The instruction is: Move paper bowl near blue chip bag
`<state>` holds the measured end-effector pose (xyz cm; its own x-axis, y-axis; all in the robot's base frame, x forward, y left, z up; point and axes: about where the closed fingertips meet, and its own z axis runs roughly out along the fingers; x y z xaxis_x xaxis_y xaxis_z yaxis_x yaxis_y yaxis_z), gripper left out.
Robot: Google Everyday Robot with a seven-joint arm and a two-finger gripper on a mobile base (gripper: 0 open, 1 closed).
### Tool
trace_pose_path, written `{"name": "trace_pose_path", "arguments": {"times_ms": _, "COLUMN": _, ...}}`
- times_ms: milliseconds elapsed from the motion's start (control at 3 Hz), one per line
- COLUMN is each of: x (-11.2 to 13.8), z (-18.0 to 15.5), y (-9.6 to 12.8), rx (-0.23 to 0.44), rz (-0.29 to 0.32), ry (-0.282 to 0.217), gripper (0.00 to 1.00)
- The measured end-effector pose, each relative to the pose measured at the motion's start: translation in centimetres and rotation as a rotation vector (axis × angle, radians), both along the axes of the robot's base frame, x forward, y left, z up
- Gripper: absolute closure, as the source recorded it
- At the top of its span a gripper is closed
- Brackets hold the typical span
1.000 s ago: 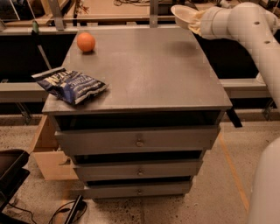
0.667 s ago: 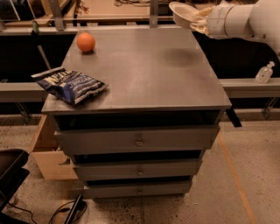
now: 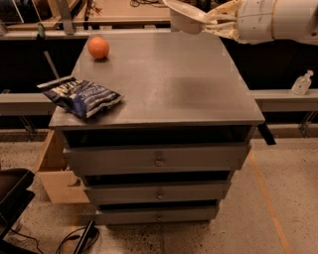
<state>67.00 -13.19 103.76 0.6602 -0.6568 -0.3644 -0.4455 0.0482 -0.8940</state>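
Observation:
The paper bowl [image 3: 185, 18] is a cream-white shallow bowl held tilted in the air above the far right part of the grey cabinet top [image 3: 164, 79]. My gripper [image 3: 212, 23] comes in from the upper right and is shut on the bowl's right rim. The blue chip bag [image 3: 82, 96] lies flat on the front left corner of the top, far from the bowl. An orange ball [image 3: 98, 47] sits at the far left of the top.
The grey cabinet has three drawers [image 3: 158, 159] below the top. A wooden box [image 3: 53, 168] stands on the floor at its left. A clear bottle [image 3: 302, 83] sits on a ledge at the right. A workbench [image 3: 119, 12] runs behind.
My gripper has carried the bowl leftward and slightly higher over the cabinet's far edge. The arm has reached further left. Bag and ball have not moved.

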Motion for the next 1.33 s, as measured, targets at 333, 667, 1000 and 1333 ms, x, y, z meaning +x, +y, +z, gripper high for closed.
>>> {"name": "trace_pose_path", "arguments": {"times_ms": 333, "x": -3.7, "z": -1.3, "y": 2.9, "rx": -0.019, "rz": 0.141, "ry": 0.096, "gripper": 1.0}}
{"name": "trace_pose_path", "arguments": {"times_ms": 667, "x": -3.7, "z": -1.3, "y": 2.9, "rx": -0.019, "rz": 0.141, "ry": 0.096, "gripper": 1.0}}
{"name": "trace_pose_path", "arguments": {"times_ms": 1000, "x": -4.3, "z": -3.3, "y": 3.8, "rx": -0.126, "rz": 0.145, "ry": 0.071, "gripper": 1.0}}
{"name": "trace_pose_path", "arguments": {"times_ms": 1333, "x": -5.8, "z": -6.5, "y": 4.7, "rx": -0.272, "rz": 0.209, "ry": 0.021, "gripper": 1.0}}
